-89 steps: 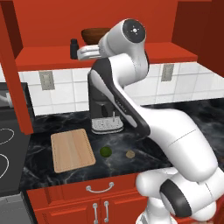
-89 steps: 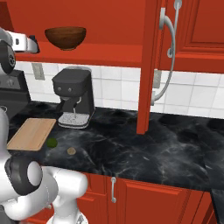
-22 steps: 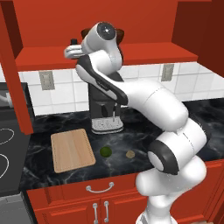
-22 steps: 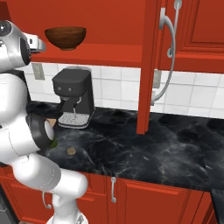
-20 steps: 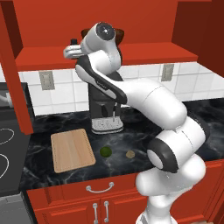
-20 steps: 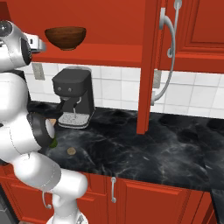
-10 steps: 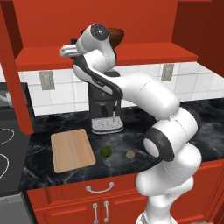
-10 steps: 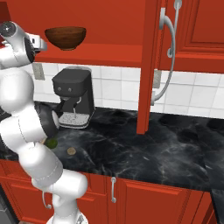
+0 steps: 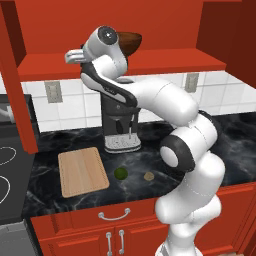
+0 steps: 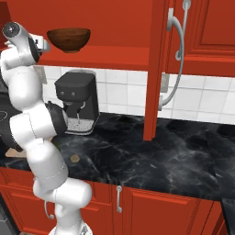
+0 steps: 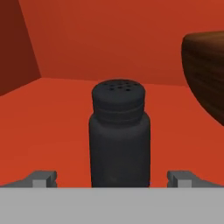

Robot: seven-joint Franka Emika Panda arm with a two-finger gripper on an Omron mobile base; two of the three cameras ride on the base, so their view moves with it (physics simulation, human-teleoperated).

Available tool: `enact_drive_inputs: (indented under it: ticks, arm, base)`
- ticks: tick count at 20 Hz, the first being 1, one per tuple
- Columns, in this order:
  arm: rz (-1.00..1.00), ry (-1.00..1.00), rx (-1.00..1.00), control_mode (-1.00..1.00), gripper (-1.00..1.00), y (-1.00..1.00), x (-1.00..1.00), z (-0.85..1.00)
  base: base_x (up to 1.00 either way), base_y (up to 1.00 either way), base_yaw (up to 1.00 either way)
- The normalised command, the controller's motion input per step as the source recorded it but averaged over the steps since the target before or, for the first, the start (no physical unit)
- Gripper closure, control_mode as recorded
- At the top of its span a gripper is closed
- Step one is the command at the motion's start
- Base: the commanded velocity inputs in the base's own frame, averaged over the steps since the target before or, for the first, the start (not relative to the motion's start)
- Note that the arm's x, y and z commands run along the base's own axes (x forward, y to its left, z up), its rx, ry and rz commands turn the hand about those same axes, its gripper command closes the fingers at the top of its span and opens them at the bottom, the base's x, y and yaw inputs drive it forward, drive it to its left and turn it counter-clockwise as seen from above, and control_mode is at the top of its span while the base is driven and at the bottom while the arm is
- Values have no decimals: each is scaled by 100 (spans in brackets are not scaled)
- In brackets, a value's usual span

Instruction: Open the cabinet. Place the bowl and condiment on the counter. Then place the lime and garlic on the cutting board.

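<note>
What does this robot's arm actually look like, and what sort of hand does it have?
The arm is a chain of smooth, rounded white segments with dark grey-black joints and round end caps. No loose cables show. Its gripper is a white hand with two small grey finger tips.

White tiled backsplash [image 9: 85, 107] with a grey outlet [image 9: 52, 92] faces me; a black coffee machine [image 10: 78, 103] stands below, a stovetop [image 9: 7, 172] to my left, red lower cabinets [image 10: 156, 209] beneath.
</note>
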Motion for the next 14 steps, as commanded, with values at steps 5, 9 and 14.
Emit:
enact_drive_inputs:
  ticks: [5,9,14]
  arm:
    - [0,1,-1,-100,-100,12,23,0]
    - [0,1,-1,-100,-100,10,20,0]
    - [0,3,-2,-100,-100,6,15,0]
  base:
    - [0,0,0]
    - [0,0,0]
    - [0,0,0]
